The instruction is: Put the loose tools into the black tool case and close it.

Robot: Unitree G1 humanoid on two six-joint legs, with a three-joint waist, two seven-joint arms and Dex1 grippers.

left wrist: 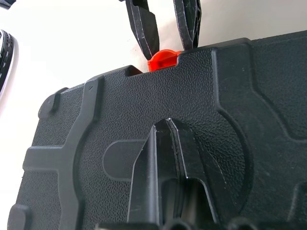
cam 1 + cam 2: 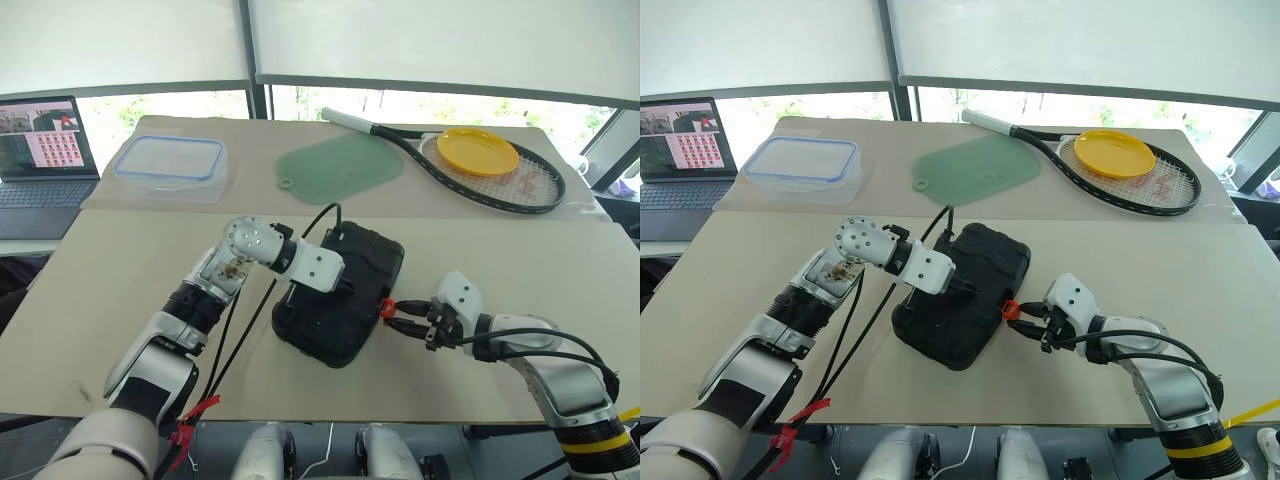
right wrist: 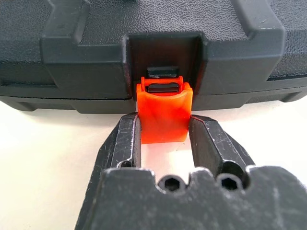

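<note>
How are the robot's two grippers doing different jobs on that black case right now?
The left gripper lies on top of the black tool case, fingers shut. The right gripper sits at the case's side edge, its fingers pinching the small orange latch from both sides. The left reaches in from above, the right nearly level with the table. Both touch the closed case.

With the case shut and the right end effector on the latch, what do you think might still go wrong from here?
1. The right end effector pinches only the sides of the small orange latch, which hangs unfastened; it may slip off.
2. The black tool case lies near the table's front edge; pushing the latch could slide it, though the shut left end effector rests on the lid.
</note>
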